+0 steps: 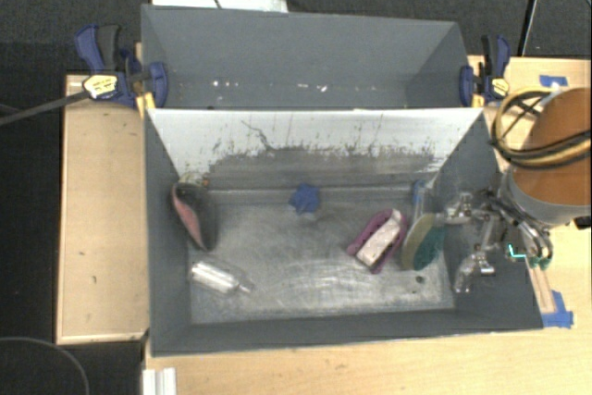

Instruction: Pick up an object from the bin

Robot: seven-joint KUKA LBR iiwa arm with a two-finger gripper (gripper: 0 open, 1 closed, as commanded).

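My gripper (462,242) hangs over the bin's right-hand slope, its two metal fingers spread open with nothing between them. Just left of it a round tan-and-green brush-like thing (424,241) leans on its edge. Beside that lies a purple and white block (377,239), tilted. A thin blue stick (418,195) stands up just behind these two.
A small blue lump (303,198) sits near the back wall at the middle. A pink and black wedge-shaped thing (192,215) leans in the left corner, and a clear plastic piece (218,277) lies near the front left. The arm with its orange cover and cables is at the right.
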